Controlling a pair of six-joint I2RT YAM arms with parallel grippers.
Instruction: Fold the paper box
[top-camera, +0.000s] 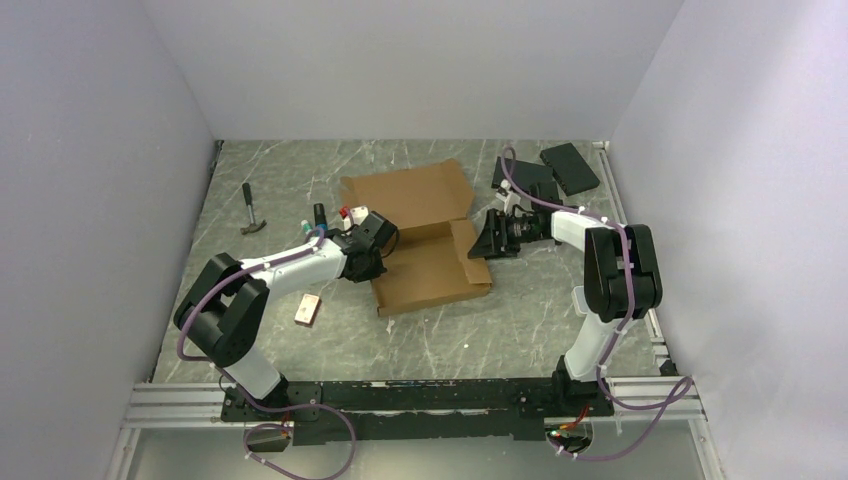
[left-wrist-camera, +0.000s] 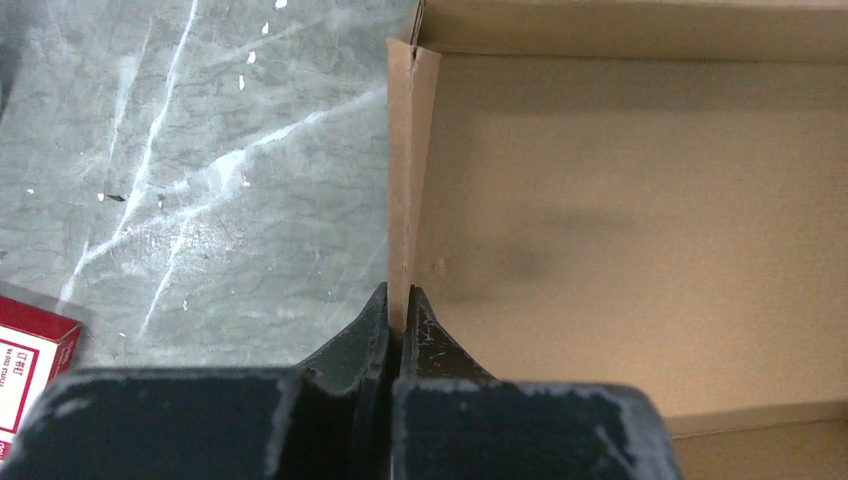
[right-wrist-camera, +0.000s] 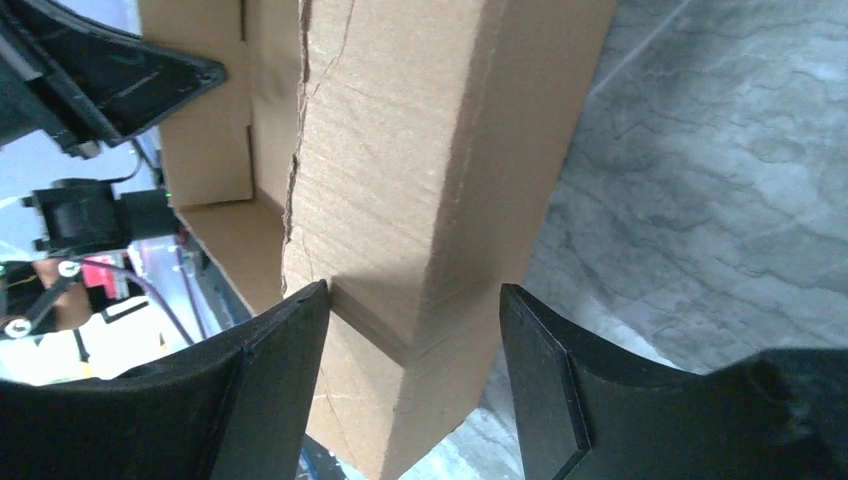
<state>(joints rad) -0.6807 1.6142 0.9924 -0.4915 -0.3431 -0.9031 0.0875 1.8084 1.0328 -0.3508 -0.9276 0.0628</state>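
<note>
The brown paper box (top-camera: 420, 235) lies in the middle of the table, lid flap spread toward the back. My left gripper (top-camera: 372, 262) is at its left side, shut on the upright left side wall (left-wrist-camera: 410, 180), which stands between the two fingertips (left-wrist-camera: 425, 325). My right gripper (top-camera: 480, 240) is at the box's right side, open, its jaws straddling a raised folded side flap (right-wrist-camera: 420, 180). The left fingertip (right-wrist-camera: 290, 340) touches the flap; the right one stands apart from it.
Black flat slabs (top-camera: 568, 167) lie at the back right. A hammer (top-camera: 250, 210) lies at the back left. A small red and white carton (top-camera: 308, 309) sits near the left arm, also seen in the left wrist view (left-wrist-camera: 30, 360). Small items (top-camera: 330, 213) stand behind the left gripper.
</note>
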